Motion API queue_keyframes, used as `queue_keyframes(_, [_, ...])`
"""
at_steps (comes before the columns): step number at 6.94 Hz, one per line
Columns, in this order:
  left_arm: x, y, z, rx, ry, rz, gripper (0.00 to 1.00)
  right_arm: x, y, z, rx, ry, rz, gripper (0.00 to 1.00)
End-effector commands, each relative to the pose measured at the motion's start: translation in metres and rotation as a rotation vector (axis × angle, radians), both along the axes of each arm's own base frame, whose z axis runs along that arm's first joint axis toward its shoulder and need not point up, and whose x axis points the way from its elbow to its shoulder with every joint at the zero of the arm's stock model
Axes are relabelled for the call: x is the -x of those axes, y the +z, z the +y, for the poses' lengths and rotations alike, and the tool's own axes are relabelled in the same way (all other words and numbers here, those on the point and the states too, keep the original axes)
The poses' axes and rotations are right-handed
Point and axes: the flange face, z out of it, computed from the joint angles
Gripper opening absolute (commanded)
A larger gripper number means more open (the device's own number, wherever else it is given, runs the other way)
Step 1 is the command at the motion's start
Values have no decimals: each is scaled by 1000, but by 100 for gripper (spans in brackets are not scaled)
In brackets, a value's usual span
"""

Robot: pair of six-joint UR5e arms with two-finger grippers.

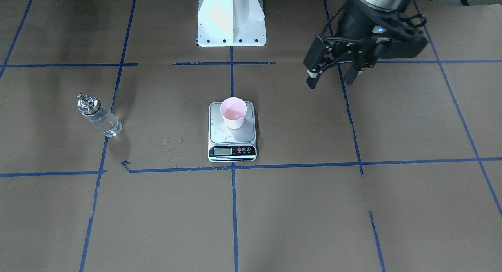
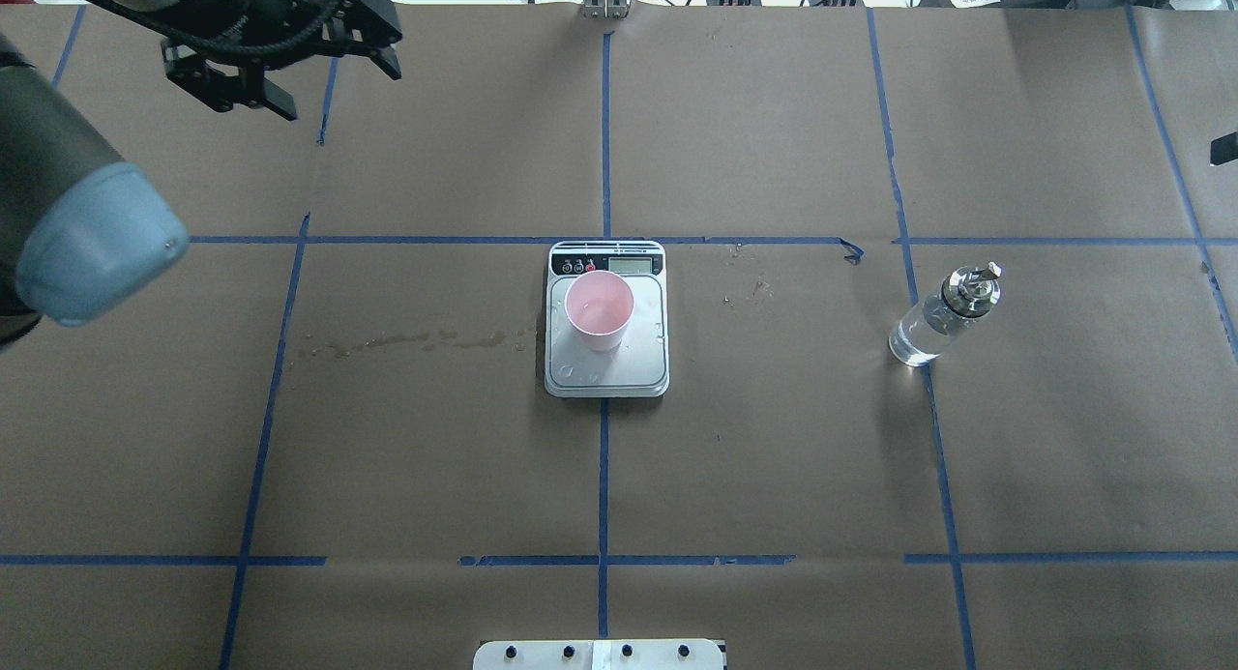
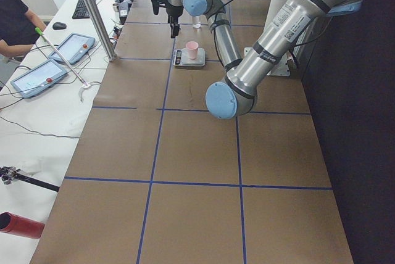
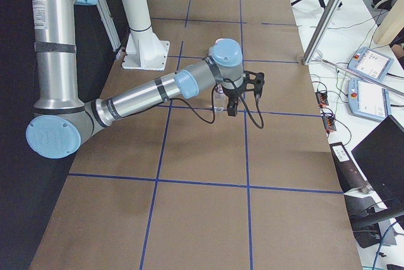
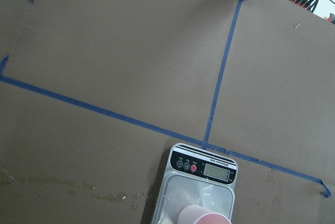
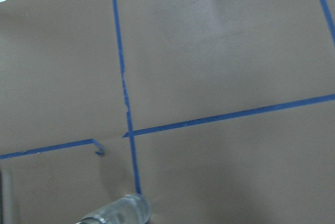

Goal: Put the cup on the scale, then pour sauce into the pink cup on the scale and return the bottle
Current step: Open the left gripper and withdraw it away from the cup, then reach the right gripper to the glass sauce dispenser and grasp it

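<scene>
while the cup sat on the scale, the left hand hung released; the right hand, also open, would best take the bottle low, upright.

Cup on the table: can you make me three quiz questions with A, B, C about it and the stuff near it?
1. Where is the cup?
A. on the scale
B. under the scale
C. in a gripper
2. What colour is the cup inside?
A. green
B. pink
C. blue
3. The left gripper is:
A. shut on the cup
B. shut on the scale
C. open and empty
Answers: 1 A, it stands on top of the scale. 2 B, the overhead view shows pink inside. 3 C, its jaws stand apart with nothing between.
</scene>
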Motion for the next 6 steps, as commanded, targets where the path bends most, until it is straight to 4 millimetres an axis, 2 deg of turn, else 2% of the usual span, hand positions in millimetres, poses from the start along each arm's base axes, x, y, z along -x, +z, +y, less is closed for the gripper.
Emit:
queue_keyframes(1, [75,52,-16,-95,41,-127,100,70,-67,63,17,38,3,100])
queue_keyframes(2, [101,78,-21,-135,67,-180,100,76,-73,84,-21,48,41,100])
queue_keyframes(3, [123,100,-23,-167,91,-221,100,98,-76,106,-34,70,92,100])
queue_keyframes(4, [135,117,-24,-185,117,-252,100,140,-79,125,-51,110,141,100])
queue_keyframes(5, [146,137,-22,-210,155,-284,100,192,-77,149,-99,174,195,100])
queue_keyframes(6, [159,154,-22,-250,202,-321,100,221,-70,170,-158,209,238,100])
